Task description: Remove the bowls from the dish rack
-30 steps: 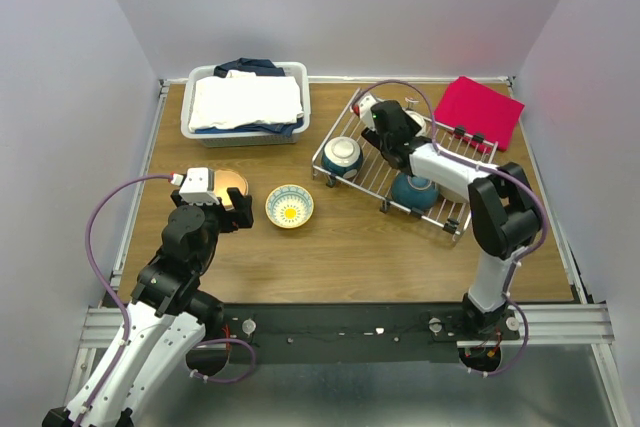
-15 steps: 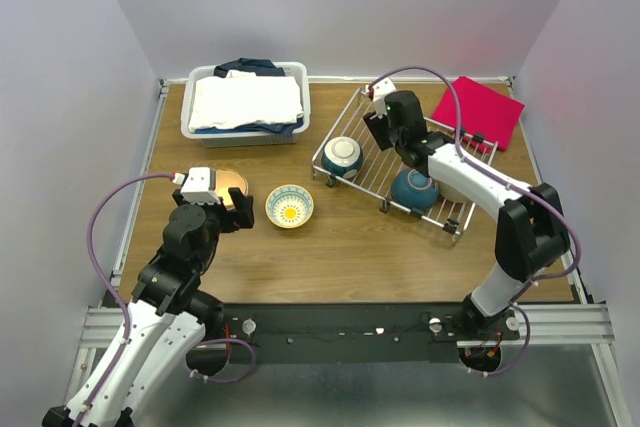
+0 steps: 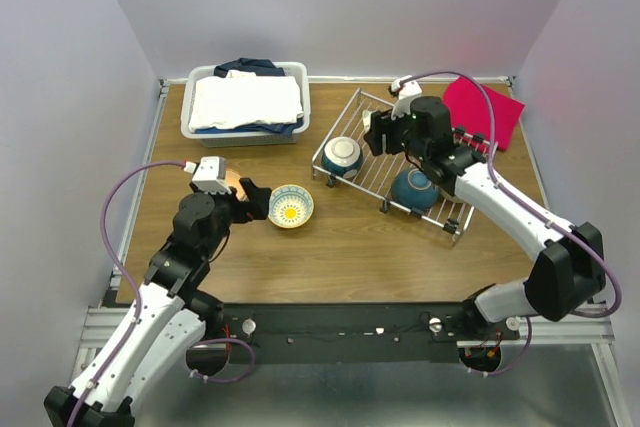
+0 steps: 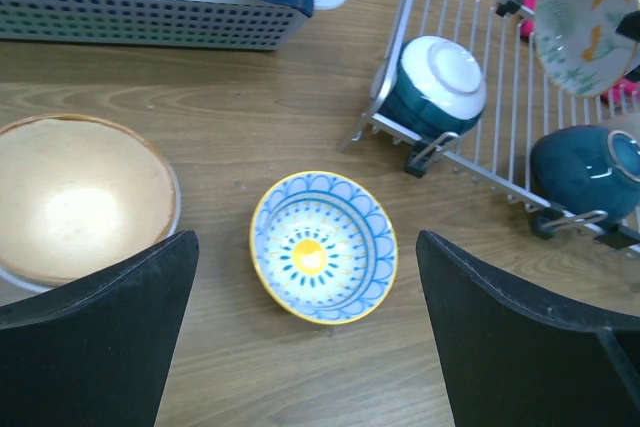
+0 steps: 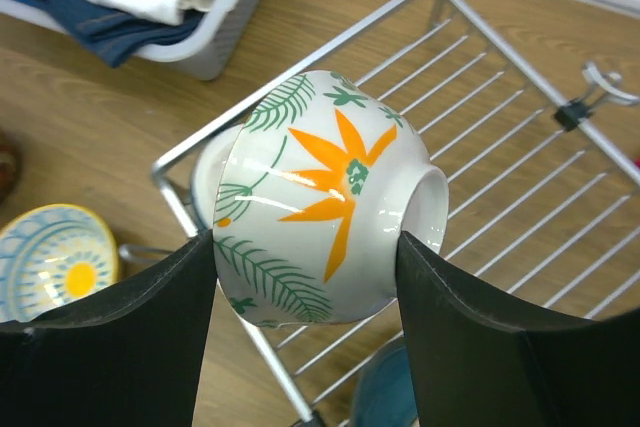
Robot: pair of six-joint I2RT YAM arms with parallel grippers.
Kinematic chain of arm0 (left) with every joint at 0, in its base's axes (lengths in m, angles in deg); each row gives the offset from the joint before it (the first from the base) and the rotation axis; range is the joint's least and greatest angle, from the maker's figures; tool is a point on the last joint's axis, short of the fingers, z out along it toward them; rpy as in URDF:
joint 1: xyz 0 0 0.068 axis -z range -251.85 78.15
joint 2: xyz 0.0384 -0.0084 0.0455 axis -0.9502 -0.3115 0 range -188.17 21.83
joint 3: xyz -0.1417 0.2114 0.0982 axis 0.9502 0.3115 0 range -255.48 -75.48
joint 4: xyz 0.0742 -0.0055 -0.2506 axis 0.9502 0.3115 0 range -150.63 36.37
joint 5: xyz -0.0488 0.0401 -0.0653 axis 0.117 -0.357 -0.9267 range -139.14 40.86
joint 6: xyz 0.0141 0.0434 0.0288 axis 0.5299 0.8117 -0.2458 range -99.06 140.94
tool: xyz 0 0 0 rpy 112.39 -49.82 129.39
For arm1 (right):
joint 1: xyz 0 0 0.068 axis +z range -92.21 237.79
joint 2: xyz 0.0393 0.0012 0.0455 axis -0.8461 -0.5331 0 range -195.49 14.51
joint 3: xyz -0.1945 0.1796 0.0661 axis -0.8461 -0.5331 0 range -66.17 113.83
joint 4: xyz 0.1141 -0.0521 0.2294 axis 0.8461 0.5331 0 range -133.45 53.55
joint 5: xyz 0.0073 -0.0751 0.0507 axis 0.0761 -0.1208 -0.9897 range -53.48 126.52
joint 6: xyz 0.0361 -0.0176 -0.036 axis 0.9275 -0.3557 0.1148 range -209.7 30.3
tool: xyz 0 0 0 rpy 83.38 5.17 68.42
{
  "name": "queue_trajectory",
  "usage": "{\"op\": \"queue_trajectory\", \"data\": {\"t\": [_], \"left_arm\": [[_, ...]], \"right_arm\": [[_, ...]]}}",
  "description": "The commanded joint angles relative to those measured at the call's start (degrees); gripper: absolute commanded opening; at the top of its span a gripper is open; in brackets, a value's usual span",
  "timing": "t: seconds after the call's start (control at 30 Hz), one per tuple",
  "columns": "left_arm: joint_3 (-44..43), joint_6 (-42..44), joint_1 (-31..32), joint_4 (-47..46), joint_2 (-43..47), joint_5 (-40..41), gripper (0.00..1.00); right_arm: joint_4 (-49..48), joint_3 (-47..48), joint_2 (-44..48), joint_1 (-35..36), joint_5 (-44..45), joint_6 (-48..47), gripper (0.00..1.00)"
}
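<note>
My right gripper is shut on a white floral bowl with orange and green leaves, held on its side above the dish rack. In the top view that gripper hovers over the silver wire rack. Two teal bowls rest upside down in the rack, one at its left corner and one at its front. A blue-and-yellow patterned bowl and a tan bowl sit on the table. My left gripper stands open just short of the patterned bowl, holding nothing.
A white plastic bin of folded cloth stands at the back left. A red cloth lies at the back right, behind the rack. Grey walls close in the wooden table on three sides.
My right gripper has lifted the floral bowl up off the back of the rack. My left arm has swung right, from over the tan bowl toward the patterned bowl.
</note>
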Motion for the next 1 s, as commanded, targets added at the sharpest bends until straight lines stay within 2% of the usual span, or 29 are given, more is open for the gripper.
{"op": "queue_trajectory", "data": {"t": [0.0,0.43,0.97], "left_arm": [[-0.32,-5.30,-0.32,-9.67,-4.18,-6.27,0.99],[-2.43,-16.99,-0.14,-26.47,-17.63,-15.06,0.99],[-3.75,-24.99,2.49,-37.99,-27.82,-17.87,0.95]], "right_arm": [[-5.88,-3.56,5.63,0.12,-10.29,9.66,0.41],[-22.66,-13.06,12.49,0.12,-26.72,27.15,0.41],[-42.53,-20.35,12.67,0.12,-35.43,47.18,0.41]]}}
